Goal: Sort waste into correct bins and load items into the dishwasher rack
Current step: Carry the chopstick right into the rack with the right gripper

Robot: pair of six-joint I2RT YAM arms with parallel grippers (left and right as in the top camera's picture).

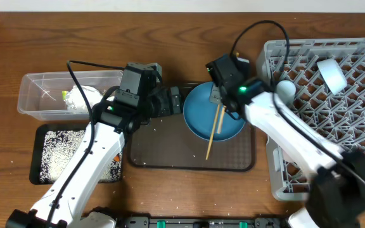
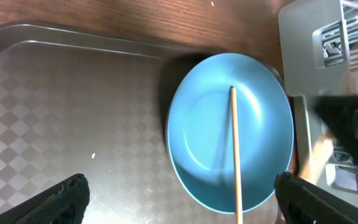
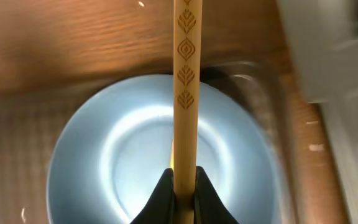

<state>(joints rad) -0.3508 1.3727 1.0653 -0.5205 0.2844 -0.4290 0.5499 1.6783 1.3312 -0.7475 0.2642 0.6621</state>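
The large blue plate (image 1: 211, 113) rests on the far right of the brown serving tray. One wooden chopstick (image 1: 213, 136) lies across it; it also shows in the left wrist view (image 2: 235, 149) on the plate (image 2: 197, 137). My right gripper (image 1: 220, 96) is over the plate's far edge, shut on the second chopstick (image 3: 185, 74), which sticks out ahead of the jaws (image 3: 184, 186) above the plate (image 3: 104, 162). My left gripper (image 1: 170, 101) is open and empty just left of the plate, its fingers (image 2: 179, 205) apart above the tray. The wrapper (image 1: 81, 98) lies in the clear tub (image 1: 37, 95). Rice covers the black tray (image 1: 43, 136).
The brown serving tray (image 1: 170, 152) sits in the middle, with a few rice grains on it. The grey dishwasher rack (image 1: 334, 126) fills the right side and holds a white-pink cup (image 1: 331, 75) and a pale blue cup (image 1: 286, 88). A corner of the rack shows in the left wrist view (image 2: 316, 37).
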